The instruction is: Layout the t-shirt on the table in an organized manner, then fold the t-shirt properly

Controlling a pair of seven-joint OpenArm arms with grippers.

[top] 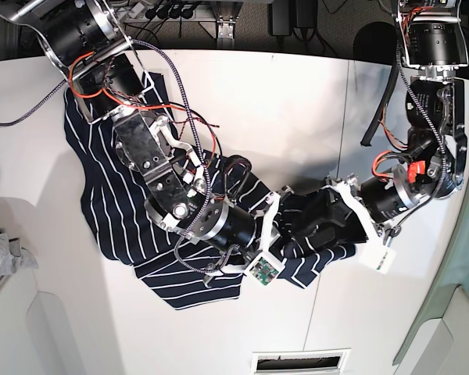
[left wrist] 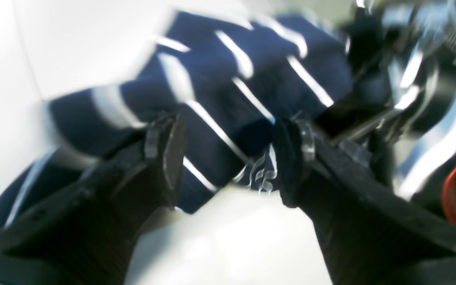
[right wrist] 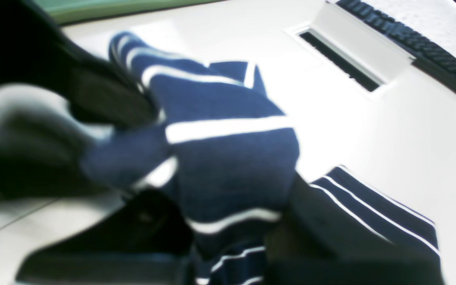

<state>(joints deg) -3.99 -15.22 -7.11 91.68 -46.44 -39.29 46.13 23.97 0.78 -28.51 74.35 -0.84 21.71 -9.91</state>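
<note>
T-shirt (top: 125, 203) lies bunched on table (top: 297, 101), no fold yet; right gripper (right wrist: 228, 221) pinches it, left gripper (left wrist: 228, 158) spread beside it.

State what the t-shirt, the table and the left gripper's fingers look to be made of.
T-shirt: soft knit fabric, likely cotton; it drapes and bunches in folds.
Table: smooth white laminate or coated board, faintly glossy.
Left gripper fingers: matte black, probably plastic, with black pads at the tips.
</note>
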